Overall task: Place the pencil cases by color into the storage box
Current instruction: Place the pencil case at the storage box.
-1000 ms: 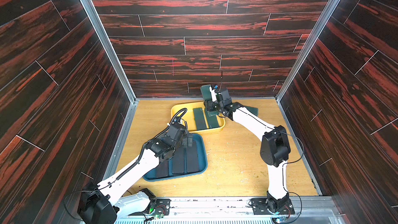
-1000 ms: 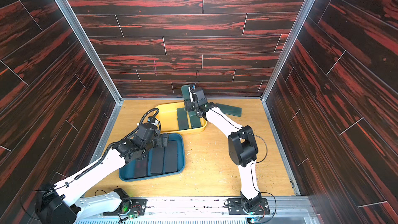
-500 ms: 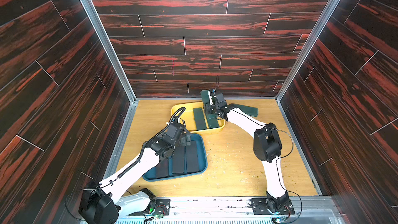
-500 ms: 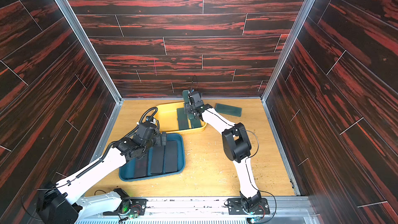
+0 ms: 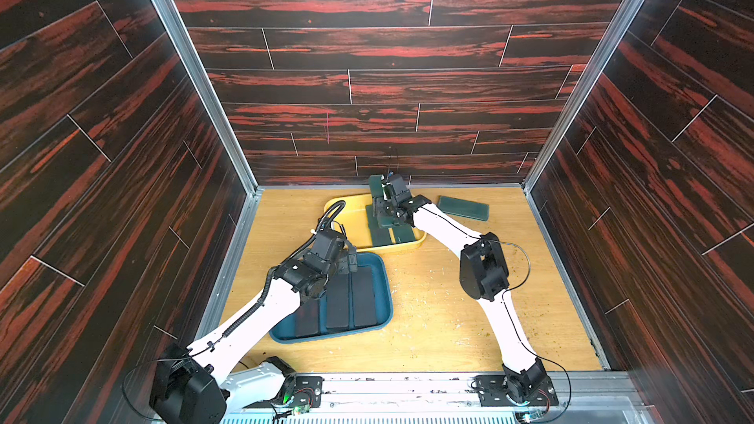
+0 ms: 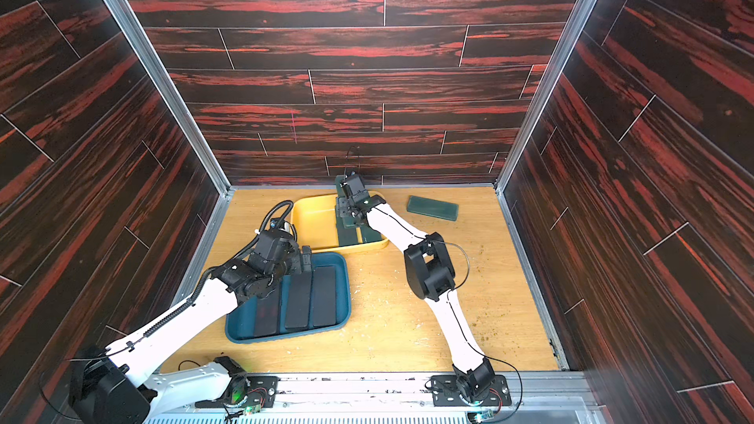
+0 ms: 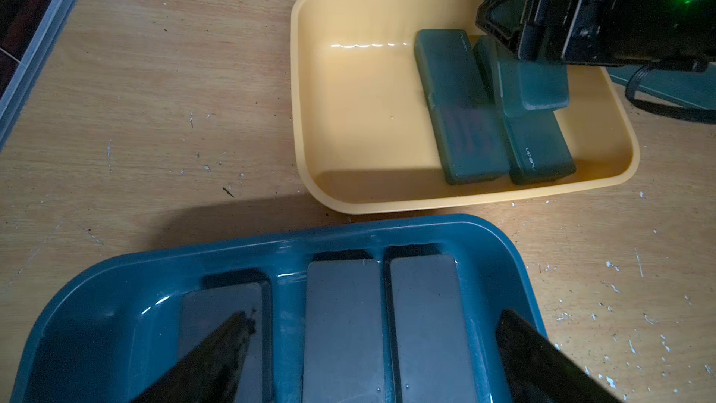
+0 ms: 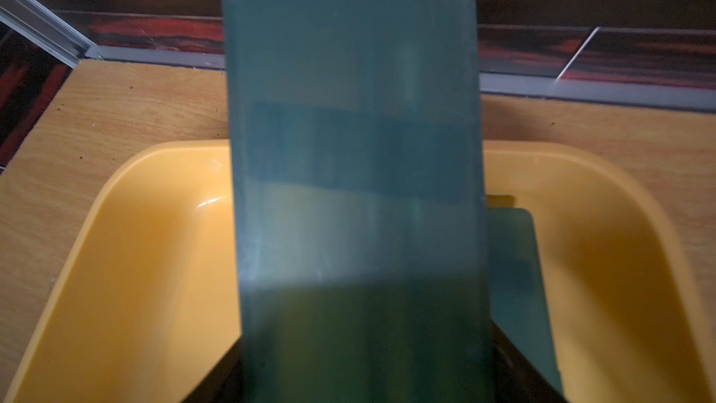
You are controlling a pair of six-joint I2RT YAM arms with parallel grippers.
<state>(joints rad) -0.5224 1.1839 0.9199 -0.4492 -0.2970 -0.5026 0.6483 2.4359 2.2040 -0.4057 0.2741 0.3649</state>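
My right gripper (image 8: pixel 360 374) is shut on a dark green pencil case (image 8: pixel 352 149), held tilted over the far end of the yellow storage box (image 5: pixel 347 205). Two more green cases (image 7: pixel 457 110) (image 7: pixel 538 149) lie side by side in that box. A further green case (image 5: pixel 463 208) lies flat on the table to the right of it. Three black cases (image 7: pixel 343 323) lie in a row in the blue storage box (image 5: pixel 385 279). My left gripper (image 7: pixel 376 319) hangs open just above them, holding nothing.
The two boxes stand close together, the yellow one (image 6: pixel 314 218) behind the blue one (image 6: pixel 347 279). Dark wood-patterned walls close in the wooden table on three sides. The back wall is just behind the held case (image 6: pixel 342 185). Small crumbs dot the right side of the table.
My right gripper has moved a little left and down with the green case, over the yellow box. The left arm has hardly moved.
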